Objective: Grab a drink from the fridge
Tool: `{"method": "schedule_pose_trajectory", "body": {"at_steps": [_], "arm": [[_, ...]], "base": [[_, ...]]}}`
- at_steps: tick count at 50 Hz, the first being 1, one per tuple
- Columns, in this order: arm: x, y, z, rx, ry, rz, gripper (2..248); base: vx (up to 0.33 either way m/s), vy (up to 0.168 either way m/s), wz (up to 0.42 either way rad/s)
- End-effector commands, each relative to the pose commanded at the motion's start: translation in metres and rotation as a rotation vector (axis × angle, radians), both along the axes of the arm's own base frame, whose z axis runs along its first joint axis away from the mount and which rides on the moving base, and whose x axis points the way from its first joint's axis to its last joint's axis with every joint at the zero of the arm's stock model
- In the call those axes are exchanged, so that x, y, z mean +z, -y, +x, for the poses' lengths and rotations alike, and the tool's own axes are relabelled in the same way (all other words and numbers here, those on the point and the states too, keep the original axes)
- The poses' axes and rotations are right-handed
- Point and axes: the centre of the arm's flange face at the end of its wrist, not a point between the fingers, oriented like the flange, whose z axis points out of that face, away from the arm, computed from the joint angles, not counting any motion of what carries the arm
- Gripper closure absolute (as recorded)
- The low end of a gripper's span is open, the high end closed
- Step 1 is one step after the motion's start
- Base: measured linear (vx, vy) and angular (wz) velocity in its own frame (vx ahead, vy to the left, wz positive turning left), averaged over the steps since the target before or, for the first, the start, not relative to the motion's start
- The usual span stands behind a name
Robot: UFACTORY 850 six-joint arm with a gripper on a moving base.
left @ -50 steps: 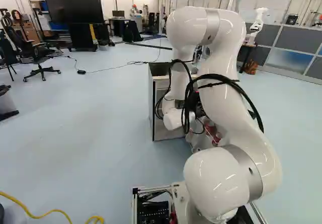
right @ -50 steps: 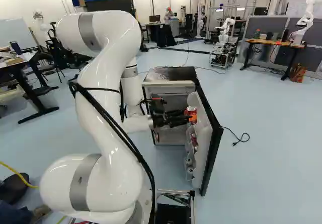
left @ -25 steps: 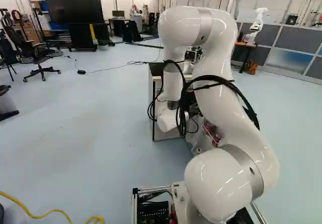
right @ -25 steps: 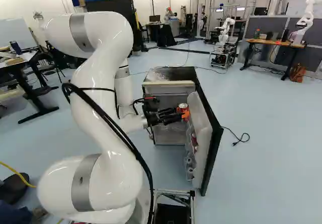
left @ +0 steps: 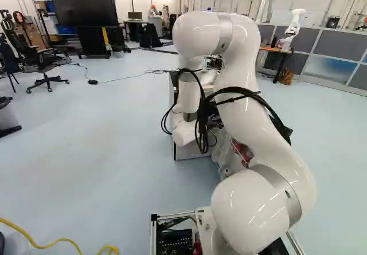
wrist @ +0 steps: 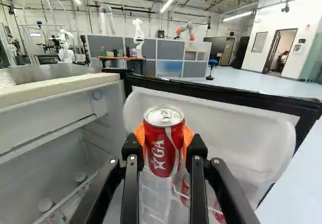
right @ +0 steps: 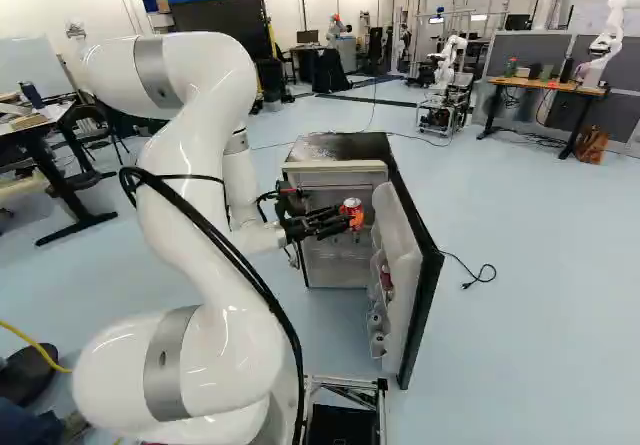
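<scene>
In the right base view my gripper is in front of the fridge's open side, holding a red can. The wrist view has the gripper shut on the upright red can, an orange pad on either side of it. The small fridge stands with its door swung open. Behind and below the held can, more red cans sit in the door's rack. Bottles lie low inside the fridge. The left base view hides the gripper behind the arm.
The fridge door's dark edge runs close beyond the can. A black cable lies on the floor beside the door. Another robot stands at a wooden table farther back. A yellow cable crosses the floor near the base.
My arm has swung left in the base views, carrying the can away from the door's inner side toward the fridge's opening. The base and the door have stayed still.
</scene>
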Motion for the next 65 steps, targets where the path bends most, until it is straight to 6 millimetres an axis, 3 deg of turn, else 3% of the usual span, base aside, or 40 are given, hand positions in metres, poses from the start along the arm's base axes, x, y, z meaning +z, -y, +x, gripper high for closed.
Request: {"method": "schedule_pose_trajectory", "body": {"at_steps": [23,65], "arm": [[-0.009,-0.035,0.011,0.062,-0.035,0.102,158],[0.04,-0.071,-0.008,0.173,-0.011,0.206,158]], "base": [[0.0,0.0,0.0],[0.0,0.0,0.0]]}}
